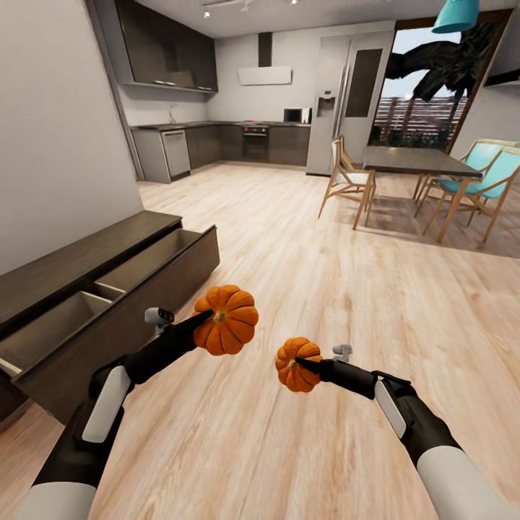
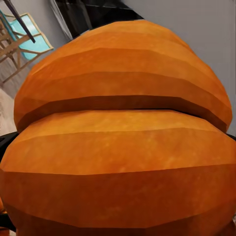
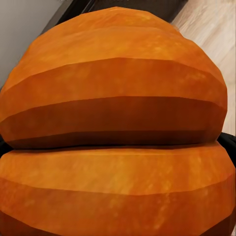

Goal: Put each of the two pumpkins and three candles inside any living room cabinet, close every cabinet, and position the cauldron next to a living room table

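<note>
Far left, head view: the cabinet [image 1: 87, 253] runs along the wall, dark-brown, low, flat-topped. Its drawer [image 1: 108, 307] stands pulled out toward the room, two pale compartments showing, both bare as far as I can see. Open like that, it is ready to take what I carry.

My left gripper [image 1: 209, 318] is clamped on the larger pumpkin [image 1: 226, 319], held up off the floor, just beside the drawer's front corner and a little out from it. Fingers dark against the orange; I judge them pressed onto the pumpkin's sides, since it hangs free of any surface. In the left wrist view the pumpkin [image 2: 123, 142] crowds the lens, ribs running across, so the finger contact itself is hard to read there.

Next over, my right gripper [image 1: 302, 365] is closed around the smaller pumpkin [image 1: 296, 365], one finger lying across its face near the stem. It too is held in the air, over bare wood floor [image 1: 303, 274], well apart from the cabinet. Right wrist view: same story, orange ribs [image 3: 115, 128] up close.

Both carried at once, presumably to save a trip.

Right and beyond: dining table [image 1: 415, 160] with wooden chairs [image 1: 350, 180], kitchen [image 1: 238, 141] at the back. No candles or cauldron spotted from here.

Next, I think: swing left, lower the larger pumpkin into the near compartment first.
</note>
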Tool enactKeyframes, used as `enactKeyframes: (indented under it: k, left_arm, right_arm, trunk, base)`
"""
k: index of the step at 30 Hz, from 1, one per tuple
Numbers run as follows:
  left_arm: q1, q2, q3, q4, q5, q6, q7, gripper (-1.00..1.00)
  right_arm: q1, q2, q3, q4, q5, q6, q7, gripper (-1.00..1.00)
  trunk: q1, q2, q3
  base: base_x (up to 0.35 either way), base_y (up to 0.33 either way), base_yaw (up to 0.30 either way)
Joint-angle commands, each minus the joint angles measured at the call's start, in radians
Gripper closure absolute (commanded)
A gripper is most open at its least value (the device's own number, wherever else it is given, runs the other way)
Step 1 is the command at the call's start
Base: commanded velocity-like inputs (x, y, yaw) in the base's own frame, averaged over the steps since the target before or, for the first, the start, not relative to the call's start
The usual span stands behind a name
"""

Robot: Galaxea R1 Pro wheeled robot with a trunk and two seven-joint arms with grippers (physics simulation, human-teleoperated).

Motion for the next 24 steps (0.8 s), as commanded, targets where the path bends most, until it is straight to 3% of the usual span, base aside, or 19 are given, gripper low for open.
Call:
enactKeyframes:
  k: [1, 10, 20, 22, 24]
  left_arm:
    - [0.0, 0.0, 0.0, 0.0, 0.001, 0.0, -0.001, 1.0]
    - [0.0, -0.002, -0.002, 0.0, -0.005, 0.0, -0.001, 1.0]
    - [0.0, -0.002, -0.002, 0.0, -0.004, 0.0, 0.002, 1.0]
    - [0.0, -0.001, -0.002, 0.0, -0.002, 0.0, 0.002, 1.0]
    - [0.0, -0.001, -0.002, 0.0, -0.002, 0.0, 0.002, 1.0]
  right_arm:
    - [0.0, 0.0, 0.0, 0.0, -0.001, 0.0, 0.0, 1.0]
    - [0.0, 0.0, 0.001, -0.009, 0.001, 0.009, -0.003, 1.0]
    - [0.0, -0.002, 0.001, -0.01, -0.002, 0.013, 0.003, 1.0]
    - [0.0, -0.005, 0.001, -0.01, -0.006, 0.02, 0.02, 1.0]
    - [0.0, -0.009, -0.003, -0.007, -0.009, 0.051, 0.09, 1.0]
  trunk:
    - [0.0, 0.0, 0.0]
    - [0.0, 0.0, 0.001]
    - [0.0, 0.0, 0.011]
    - [0.0, 0.0, 0.013]
    - [0.0, 0.0, 0.015]
  base:
    - [0.303, 0.0, 0.0]
    - [0.327, 0.0, 0.008]
    - [0.33, 0.0, 0.198]
    - [0.33, 0.0, 0.223]
    - [0.33, -0.024, 0.225]
